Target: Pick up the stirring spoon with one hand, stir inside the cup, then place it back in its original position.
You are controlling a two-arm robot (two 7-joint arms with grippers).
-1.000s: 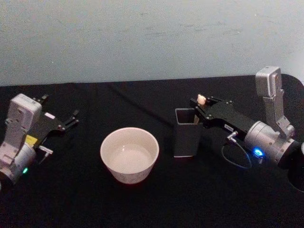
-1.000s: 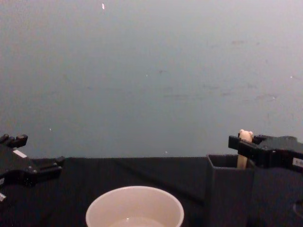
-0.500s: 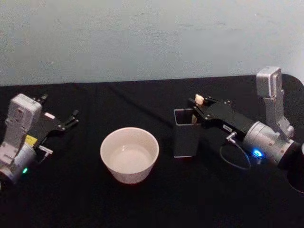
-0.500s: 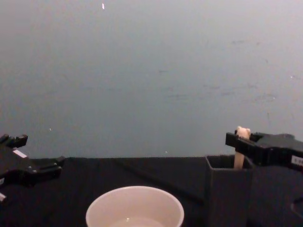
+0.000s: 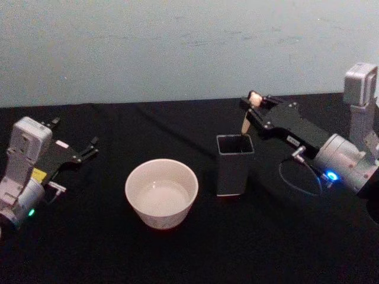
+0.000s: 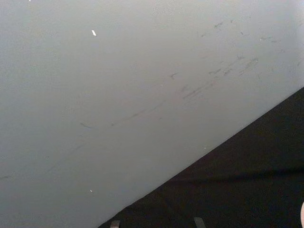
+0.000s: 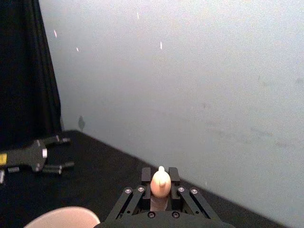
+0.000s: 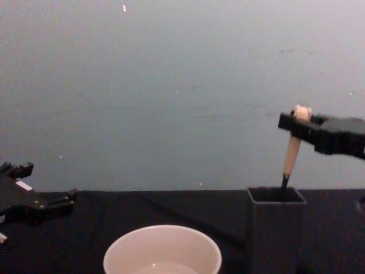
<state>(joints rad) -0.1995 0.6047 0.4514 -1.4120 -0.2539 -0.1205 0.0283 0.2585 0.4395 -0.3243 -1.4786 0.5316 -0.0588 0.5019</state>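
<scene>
Holding the stirring spoon [image 8: 293, 149] by the top of its beige handle, just under the small bear head, the right gripper [image 8: 295, 127] hangs above the holder [image 5: 234, 171], a little toward the side away from the cup [image 5: 160, 220]. Its fingers are pressed together on the handle from both sides; the right wrist view shows the bear head sticking up between them. The grip is so high, I think, bc only that part stands out of the holder, and it leaves the whole stem free for stirring.

The spoon is almost upright, w/ its top leaning a little away from the cup. The thin stem goes down into the holder's mouth, so the bowl of the spoon is hidden inside and I cannot tell how deep it sits. Judging from this, the step in hand is the pick-up: the spoon is gripped but not yet clear of the holder's walls, so the task is in its early part.

The cup stands on the black table [image 5: 284, 248] beside the holder, on the robot's left of it, w/ a clear gap between them. It is wide and open, so it should be an easy target. Whether there is liquid in it, I cannot tell.

The left gripper [image 5: 74, 134] rests well apart from the holder, beyond the cup, fingers spread and holding nothing; it seems parked, as one arm is enough here.
</scene>
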